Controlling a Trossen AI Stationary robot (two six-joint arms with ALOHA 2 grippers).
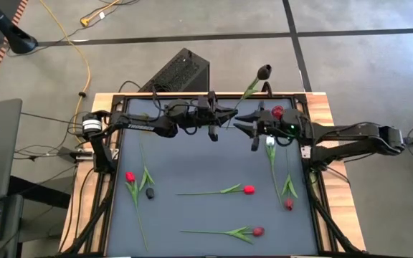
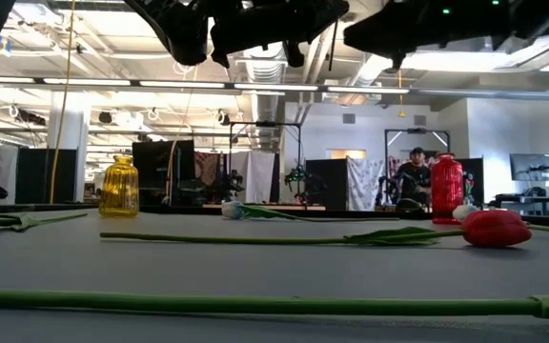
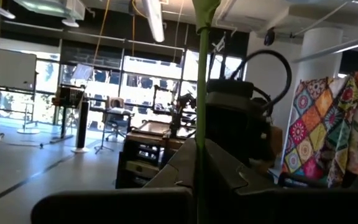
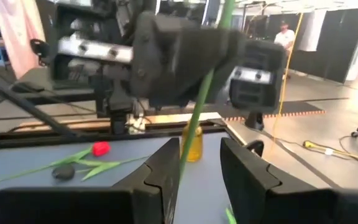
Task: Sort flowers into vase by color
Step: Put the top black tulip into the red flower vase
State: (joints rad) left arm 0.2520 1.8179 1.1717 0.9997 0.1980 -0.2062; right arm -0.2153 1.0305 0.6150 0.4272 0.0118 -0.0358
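A dark-headed tulip (image 1: 264, 71) is held in the air over the table's far edge, its green stem (image 3: 201, 93) running down between both grippers. My left gripper (image 1: 224, 118) is shut on that stem. My right gripper (image 1: 244, 122) faces it from the table's right, open, with the stem (image 4: 201, 106) just ahead of its fingertips. Red tulips (image 1: 249, 190) (image 1: 257, 231) (image 1: 130, 177), a maroon one (image 1: 289, 204), a white bud (image 1: 269, 141) and a black bud (image 1: 150, 192) lie flat on the grey mat. My left gripper pinches the tulip's stem (image 3: 201, 146) between its two fingers, well below the head. The fingers come level from the table's left and lie across the stem. The flower is lifted clear, head up and leaning toward the far edge. My right gripper: the stem runs close ahead of one finger (image 4: 163, 171); I cannot tell whether it touches.
A yellow vase (image 2: 120, 186) and a red vase (image 2: 446, 189) stand at the table's far side, under the arms. Long stems (image 2: 255, 237) (image 2: 255, 305) cross the mat's middle and near part. A black box (image 1: 181, 72) sits beyond the far edge.
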